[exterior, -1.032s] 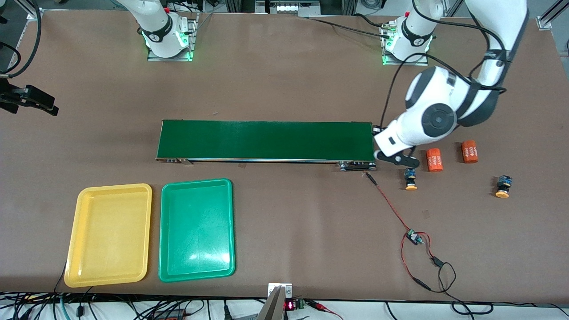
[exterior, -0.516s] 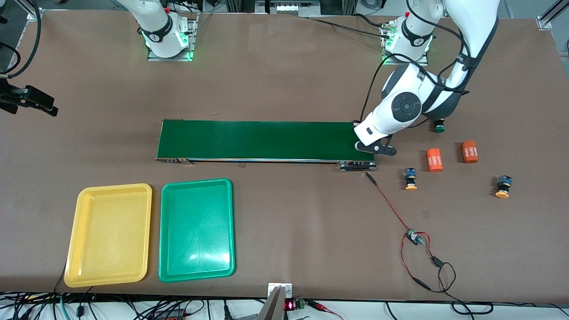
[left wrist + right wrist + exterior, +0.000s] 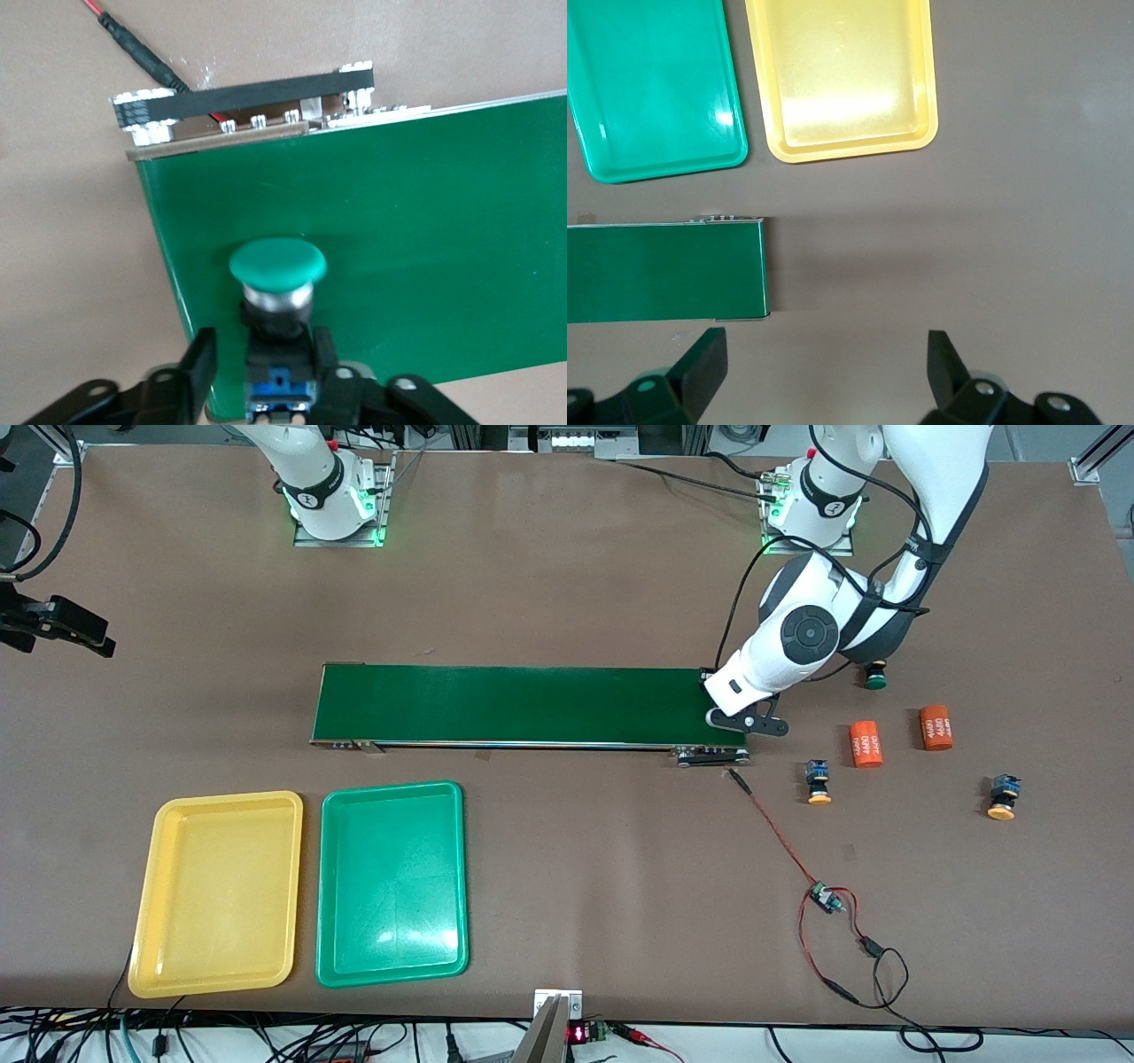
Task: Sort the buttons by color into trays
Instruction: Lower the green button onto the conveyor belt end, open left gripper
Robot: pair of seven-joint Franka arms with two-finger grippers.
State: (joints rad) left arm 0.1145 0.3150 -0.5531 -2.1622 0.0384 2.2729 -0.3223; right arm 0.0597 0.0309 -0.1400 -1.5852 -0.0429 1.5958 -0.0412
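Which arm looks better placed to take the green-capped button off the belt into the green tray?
Right: its gripper hangs open over the bare table beyond the dark-green conveyor belt end nearest the green plastic tray.

- You have two small black-and-blue push-button switches with round green caps [image 3: 277,266] [image 3: 875,680].
- You have two small black-and-blue push-button switches with round yellow-orange caps [image 3: 819,782] [image 3: 1003,798].
- You have two shallow rectangular plastic trays: one yellow tray [image 3: 217,893] and one green tray [image 3: 392,883].
- You have two orange cylinders with white printed numbers [image 3: 866,744] [image 3: 935,727].
- You have one long dark-green conveyor belt [image 3: 528,704].
- You have one red-and-black cable with a small circuit board [image 3: 826,899].
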